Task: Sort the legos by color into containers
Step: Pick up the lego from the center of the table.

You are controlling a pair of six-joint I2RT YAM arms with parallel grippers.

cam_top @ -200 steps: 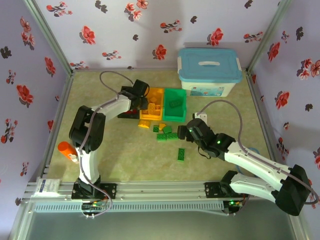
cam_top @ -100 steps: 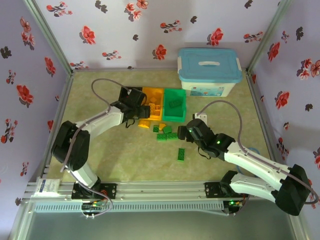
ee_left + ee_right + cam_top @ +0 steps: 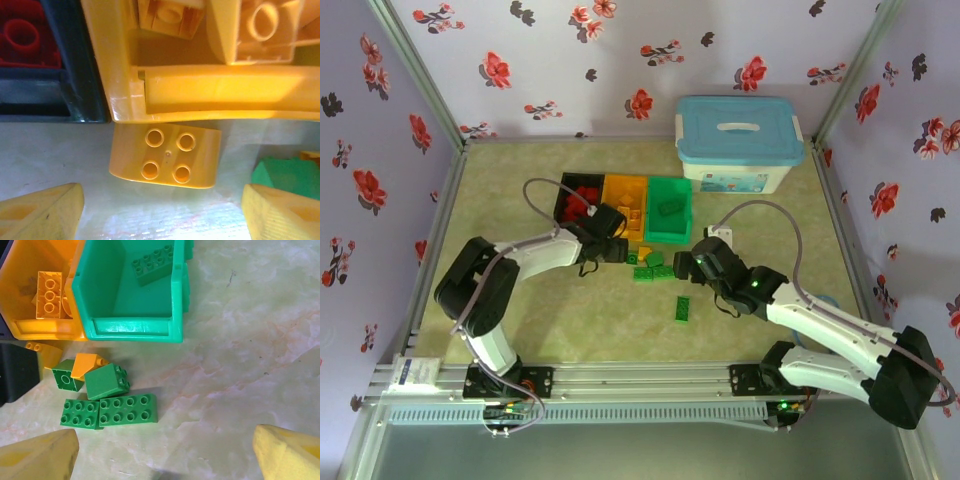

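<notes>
From above, the left end effector [image 3: 609, 245] hung at the six o'clock lip of the orange bin [image 3: 624, 185]. The right end effector [image 3: 688, 265] sat at three o'clock of the loose green bricks [image 3: 651, 268].

At the left wrist, the open, empty jaws straddled a yellow brick [image 3: 165, 160] on the worktop [image 3: 50, 150], likely lining up a pick.

At the right wrist, the jaws were open and empty. The green bricks lay at six o'clock of the green bin [image 3: 130, 331], not yet sorted.

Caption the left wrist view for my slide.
Open left hand hovers over a yellow four-stud plastic brick lying on the table just outside the orange-yellow plastic bin.
</notes>
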